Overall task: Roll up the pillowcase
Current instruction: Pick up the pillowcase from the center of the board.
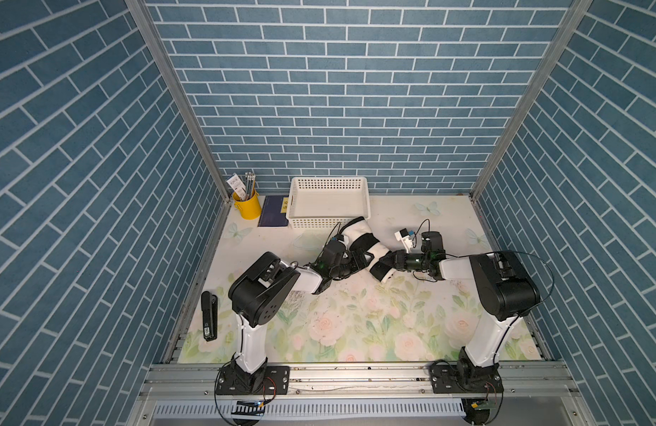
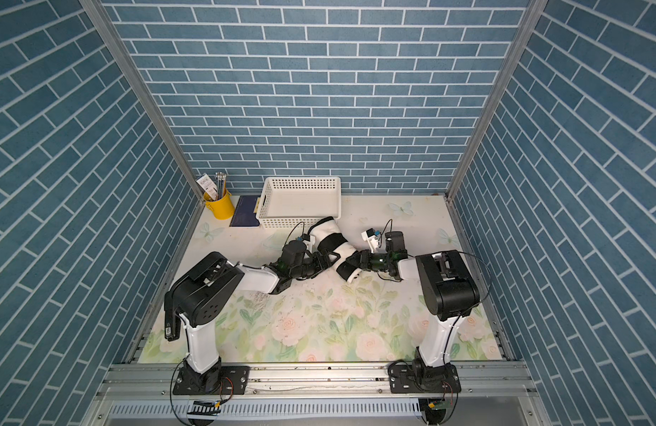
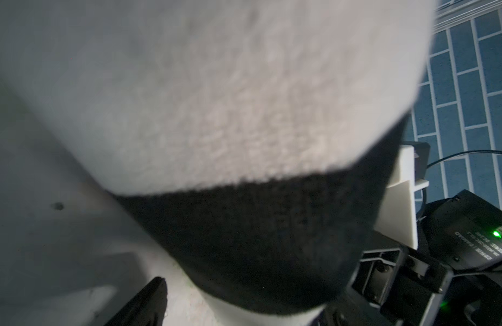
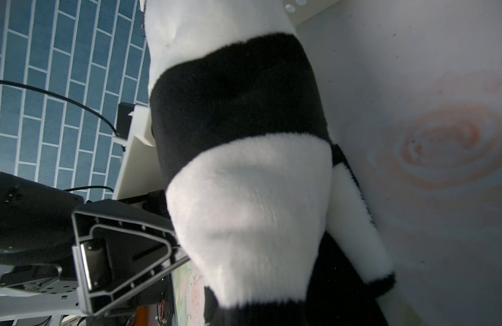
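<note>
Since the pillowcase (image 1: pixel 363 239) looks plush, likely light and springy, its striped roll, lying mid-frame on the table (image 1: pixel 356 324) just below the white basket (image 1: pixel 328 222), should be pinched at the ends; left claw (image 1: pixel 359 259) gapes wide, empty, right claw (image 1: pixel 384 262) looks nipped on the lower end; basket empty, yellow cup (image 1: pixel 247 208) holds pencils (image 1: pixel 249 182)

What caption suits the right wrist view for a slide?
Close-up: rolled black-and-cream striped pillowcase lying on the floral table.
</note>
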`<state>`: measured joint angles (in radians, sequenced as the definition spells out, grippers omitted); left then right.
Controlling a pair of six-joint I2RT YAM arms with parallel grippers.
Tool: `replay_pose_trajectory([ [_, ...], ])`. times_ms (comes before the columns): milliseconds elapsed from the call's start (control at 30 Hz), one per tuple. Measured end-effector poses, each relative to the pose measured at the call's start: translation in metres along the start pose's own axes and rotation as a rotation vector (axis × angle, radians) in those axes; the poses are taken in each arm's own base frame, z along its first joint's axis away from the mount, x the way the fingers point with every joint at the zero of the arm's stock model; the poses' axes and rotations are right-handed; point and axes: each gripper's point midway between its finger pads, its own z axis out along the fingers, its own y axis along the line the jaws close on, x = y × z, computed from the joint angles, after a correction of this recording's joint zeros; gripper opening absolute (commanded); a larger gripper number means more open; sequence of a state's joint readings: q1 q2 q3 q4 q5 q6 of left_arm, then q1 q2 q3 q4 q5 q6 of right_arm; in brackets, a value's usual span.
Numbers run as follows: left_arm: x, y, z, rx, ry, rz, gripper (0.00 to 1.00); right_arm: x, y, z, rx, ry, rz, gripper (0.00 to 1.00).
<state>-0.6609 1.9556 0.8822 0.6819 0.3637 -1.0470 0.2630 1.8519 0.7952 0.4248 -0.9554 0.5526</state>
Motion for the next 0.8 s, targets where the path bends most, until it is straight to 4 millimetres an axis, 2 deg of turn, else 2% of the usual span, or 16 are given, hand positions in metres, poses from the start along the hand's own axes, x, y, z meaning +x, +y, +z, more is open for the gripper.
replay_pose_trajectory([
  [200,-0.004,-0.011,0.018,0.08,0.0,-0.007,0.95,-0.001,-0.001,0.0,0.002,0.016,0.013,0.15],
  [367,-0.005,-0.01,0.028,0.138,-0.017,-0.037,0.91,0.0,-0.001,0.001,0.005,0.019,0.011,0.15],
  [500,-0.008,-0.01,0.033,0.183,-0.04,-0.083,0.65,-0.001,-0.002,0.001,0.009,0.019,0.003,0.17],
  [567,-0.009,-0.01,0.036,0.207,-0.051,-0.104,0.46,0.0,-0.003,0.001,0.014,0.02,0.006,0.22],
  [600,-0.009,-0.012,0.036,0.219,-0.056,-0.107,0.41,0.0,-0.003,0.001,0.016,0.021,0.005,0.24],
  [633,-0.009,-0.013,0.035,0.228,-0.061,-0.112,0.35,0.0,-0.003,0.0,0.019,0.02,0.004,0.27],
  [667,-0.01,-0.015,0.034,0.236,-0.066,-0.114,0.32,0.0,-0.003,0.0,0.023,0.019,0.005,0.37],
  [733,-0.011,-0.017,0.033,0.247,-0.075,-0.118,0.26,-0.002,-0.001,-0.002,0.033,0.012,-0.014,0.65],
  [767,-0.011,-0.018,0.033,0.253,-0.078,-0.122,0.26,-0.002,0.0,-0.004,0.042,0.007,-0.018,0.88],
  [800,-0.011,-0.019,0.032,0.257,-0.08,-0.124,0.25,-0.003,0.001,-0.006,0.053,0.0,-0.024,1.0],
])
